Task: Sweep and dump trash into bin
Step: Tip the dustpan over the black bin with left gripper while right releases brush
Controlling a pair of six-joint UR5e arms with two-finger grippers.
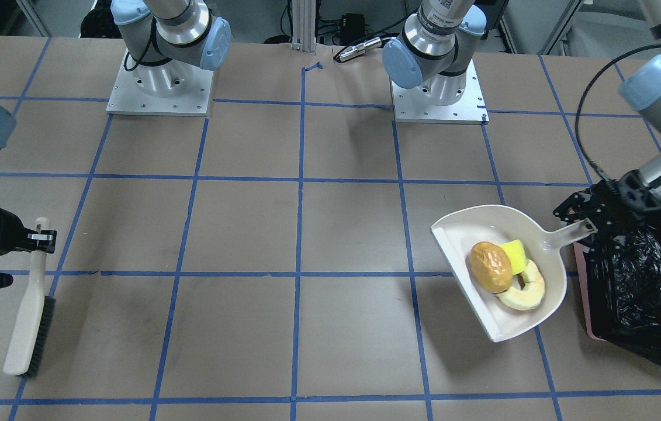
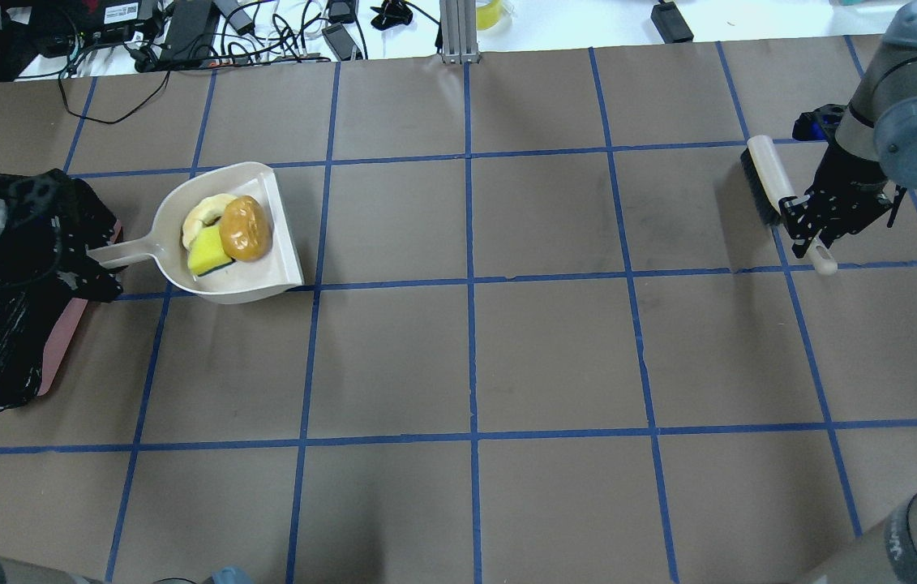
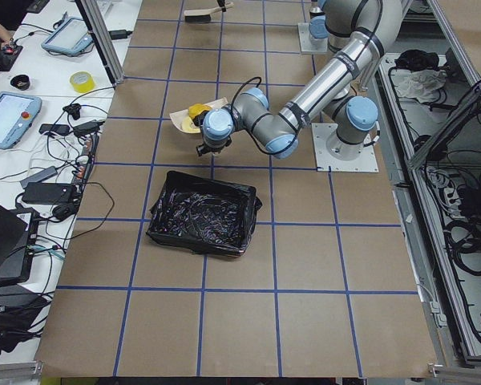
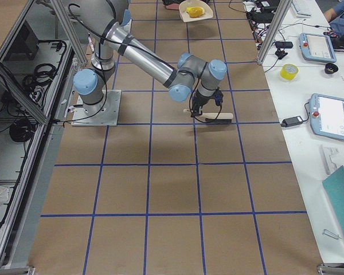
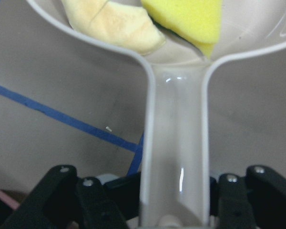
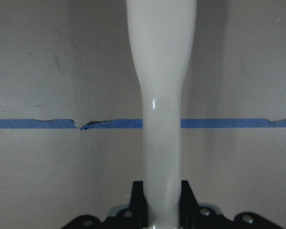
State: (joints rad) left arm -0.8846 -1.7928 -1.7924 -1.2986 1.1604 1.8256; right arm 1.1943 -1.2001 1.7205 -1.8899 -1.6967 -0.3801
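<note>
My left gripper (image 1: 590, 227) is shut on the handle of a beige dustpan (image 1: 552, 301), held just beside the bin (image 1: 646, 280), a pink container lined with a black bag. The pan holds all three pieces of trash: the yellow sponge wedge (image 1: 514, 254), the cream crescent (image 1: 528, 293) and the orange-brown lump (image 1: 490, 267). The left wrist view shows the handle (image 5: 176, 143) between my jaws, with the sponge (image 5: 190, 19) and crescent (image 5: 114, 24) beyond it. My right gripper (image 1: 39, 237) is shut on the handle of a white brush (image 1: 29, 327) at the table's other end.
The two arm bases (image 1: 161, 88) stand at the robot's side of the table. Blue tape lines grid the brown table top (image 1: 301, 234). Cables and devices lie beyond the far edge (image 2: 182, 32). The brush's bristles (image 2: 752, 185) face the table.
</note>
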